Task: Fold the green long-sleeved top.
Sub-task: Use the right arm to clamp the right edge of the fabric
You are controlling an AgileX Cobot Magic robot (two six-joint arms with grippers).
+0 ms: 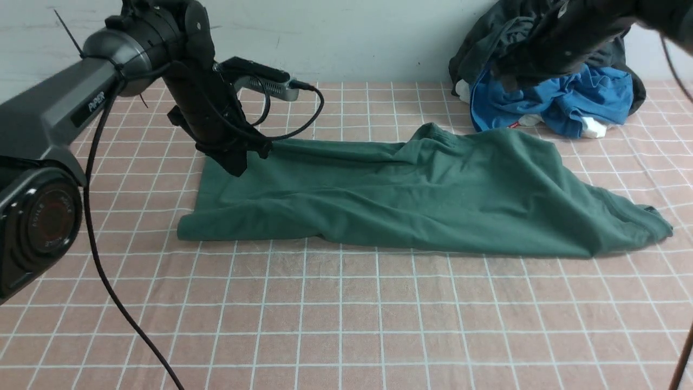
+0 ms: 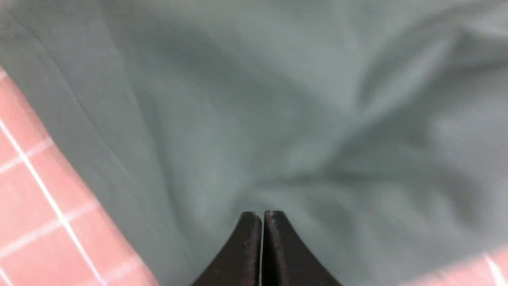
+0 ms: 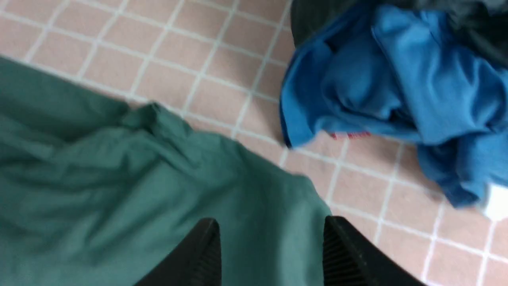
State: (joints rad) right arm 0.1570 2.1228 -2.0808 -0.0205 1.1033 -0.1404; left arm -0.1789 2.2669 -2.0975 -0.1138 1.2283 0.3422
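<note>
The green long-sleeved top point(image 1: 433, 195) lies spread and wrinkled across the middle of the checked pink cloth, one end reaching the right edge. My left gripper point(image 1: 236, 162) is at its far left corner. In the left wrist view the gripper point(image 2: 262, 214) has its jaws pressed together above the green fabric point(image 2: 254, 119), with folds running toward the tips. My right gripper point(image 1: 509, 76) is raised and blurred at the far right. In the right wrist view the gripper point(image 3: 272, 238) is open and empty above the top's far edge point(image 3: 119, 190). Collar, tag and logo are hidden.
A bright blue garment point(image 1: 563, 103) and a dark grey-black garment point(image 1: 487, 49) are piled at the far right against the wall. They also show in the right wrist view, the blue one point(image 3: 397, 79) beside the green top. The left arm's cable point(image 1: 103, 271) hangs at front left.
</note>
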